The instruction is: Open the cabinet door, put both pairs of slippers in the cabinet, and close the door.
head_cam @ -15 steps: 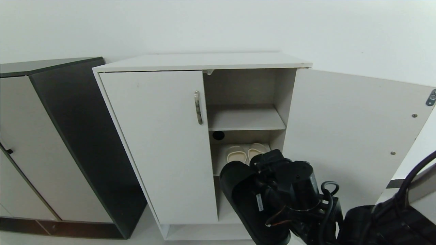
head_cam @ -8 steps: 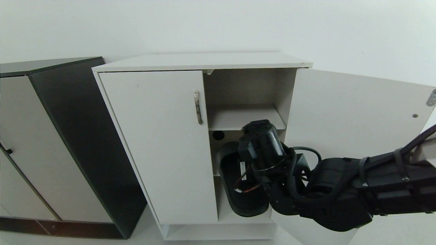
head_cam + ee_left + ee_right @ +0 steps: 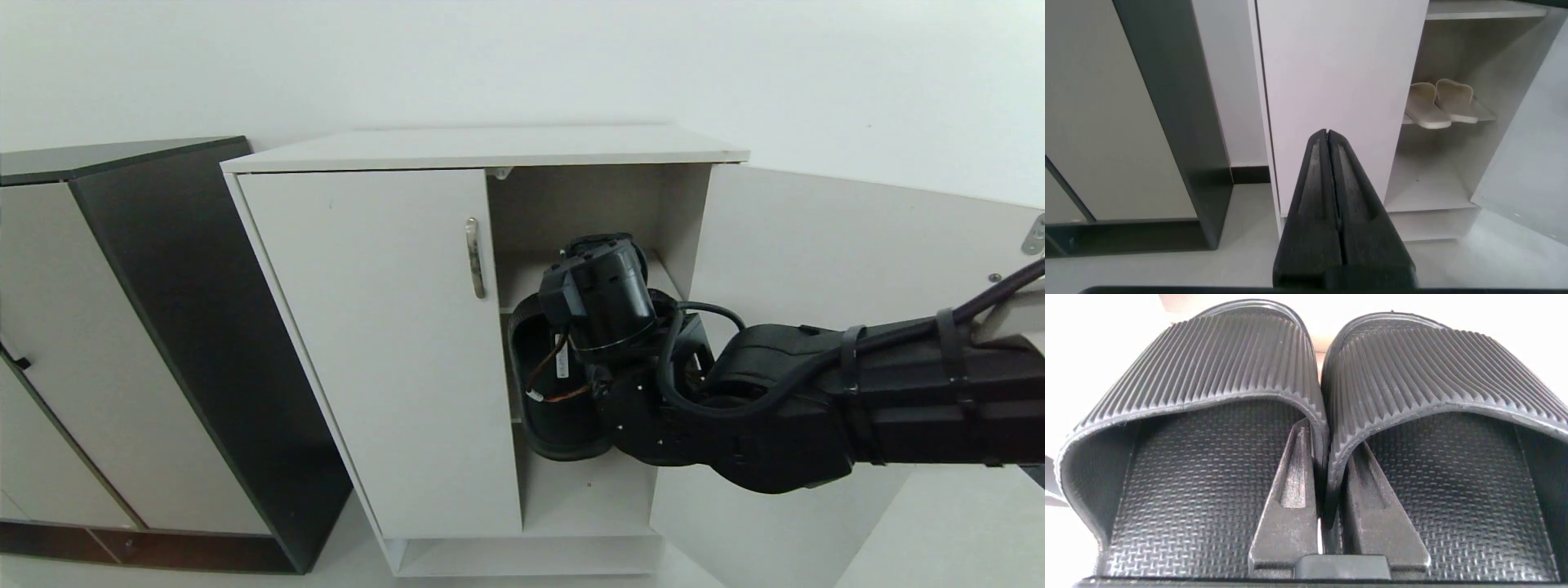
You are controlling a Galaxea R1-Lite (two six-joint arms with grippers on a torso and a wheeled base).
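Cabinet [image 3: 384,351] stands on pale floor [image 3: 1241,214] against white wall [image 3: 522,57], right door [image 3: 816,245] open

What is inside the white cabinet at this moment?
In the cabinet, cream slippers lie on a lower shelf. The right gripper holds black slippers at the opening. The closed left door covers the rest of the inside.

— We see black slippers [image 3: 1208,367]: ribbed straps, fine diamond-grained insoles. And the other pair?
— We see cream slippers [image 3: 1449,102], plain. The cabinet [image 3: 384,343] is white, its handle [image 3: 473,257] silver, the other cupboard [image 3: 204,327] dark grey.
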